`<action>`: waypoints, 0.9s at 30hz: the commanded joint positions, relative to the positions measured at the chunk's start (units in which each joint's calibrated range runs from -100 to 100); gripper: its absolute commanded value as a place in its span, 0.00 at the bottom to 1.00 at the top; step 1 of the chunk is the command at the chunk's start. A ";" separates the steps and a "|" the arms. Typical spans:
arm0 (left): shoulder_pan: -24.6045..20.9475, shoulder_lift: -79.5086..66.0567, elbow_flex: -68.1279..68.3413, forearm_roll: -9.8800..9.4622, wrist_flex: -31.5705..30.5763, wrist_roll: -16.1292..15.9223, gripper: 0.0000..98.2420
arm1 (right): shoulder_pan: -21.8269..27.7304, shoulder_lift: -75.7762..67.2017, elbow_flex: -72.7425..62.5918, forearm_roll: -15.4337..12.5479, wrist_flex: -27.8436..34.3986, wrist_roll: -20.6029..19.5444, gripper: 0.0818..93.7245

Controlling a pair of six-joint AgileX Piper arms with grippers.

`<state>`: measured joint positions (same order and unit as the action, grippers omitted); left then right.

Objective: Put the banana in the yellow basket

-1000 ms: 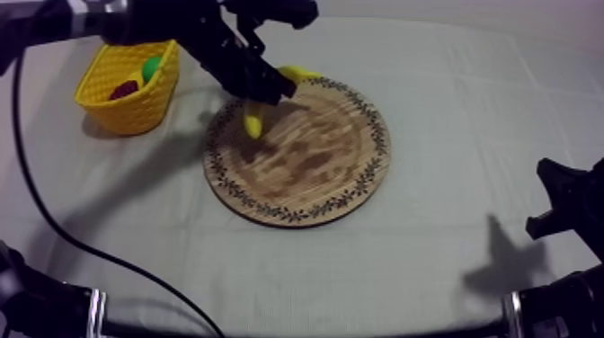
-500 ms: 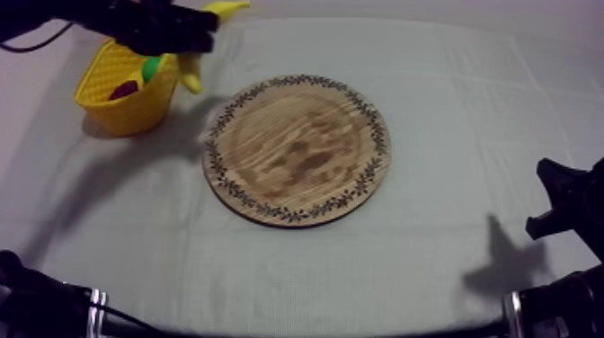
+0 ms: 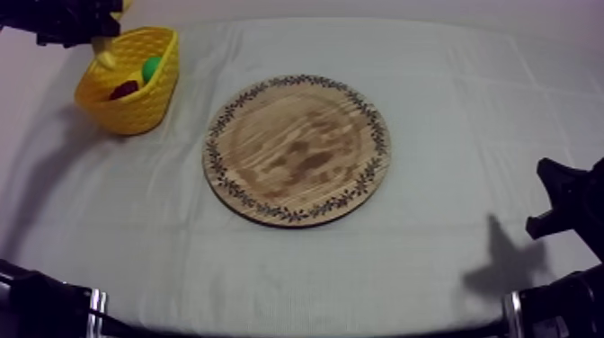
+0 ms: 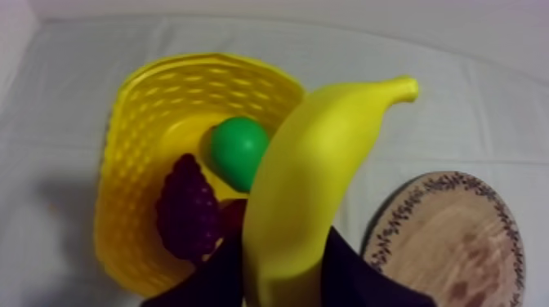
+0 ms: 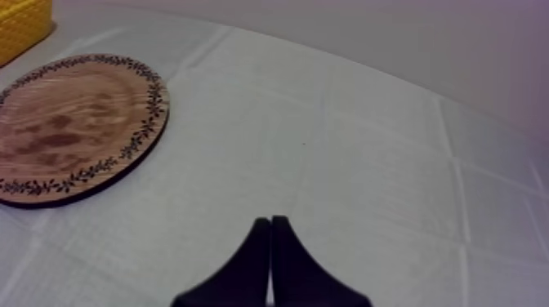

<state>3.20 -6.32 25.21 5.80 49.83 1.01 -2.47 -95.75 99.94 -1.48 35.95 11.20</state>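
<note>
**Banana in the left gripper, over the basket rim**

In the top view you see the left gripper (image 3: 74,22) up at 10 o'clock from the board (image 3: 297,148), at the far-left side of the basket (image 3: 135,103). It is clamped on the banana (image 3: 106,56), whose lower tip shows at the basket's far rim. The banana is off the board and not yet lying in the basket.

From the left wrist you get the clearer look. The two black fingers (image 4: 214,279) press against either side of the banana (image 4: 306,184), which stands between them with its stem end pointing away from the camera. Beneath it lie the basket's near wall (image 4: 131,163) and the strip of cloth (image 4: 457,106) between basket and board. Inside the basket sit a green fruit (image 4: 238,151) and a dark bunch of grapes (image 4: 188,208), with a gap between them. The edge of the board (image 4: 449,241) lies just beside the basket.

Your right gripper (image 3: 564,209) rests low at 4 o'clock from the board, well apart from it. In its own wrist view its fingers (image 5: 260,245) lie together as a narrow wedge with nothing between them, over bare cloth, with the board (image 5: 73,131) ahead at 10 o'clock
</note>
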 commanded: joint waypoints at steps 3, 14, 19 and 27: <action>-2.06 3.18 -1.15 0.07 -0.02 -0.93 0.23 | 0.02 0.00 -0.05 -0.01 0.02 0.01 0.00; -3.77 13.77 -2.53 0.31 -2.95 -2.50 0.23 | 0.02 0.00 -0.05 -0.01 0.02 0.01 0.00; -4.20 17.73 -3.81 0.67 -4.04 -2.79 0.23 | 0.02 0.00 -0.05 -0.01 0.02 0.01 0.00; -4.70 21.77 -6.74 1.30 -4.31 -3.46 0.23 | 0.02 0.00 -0.05 -0.01 0.02 0.01 0.00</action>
<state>-1.46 15.19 18.74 7.07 45.44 -2.42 -2.47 -95.75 99.94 -1.48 35.95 11.20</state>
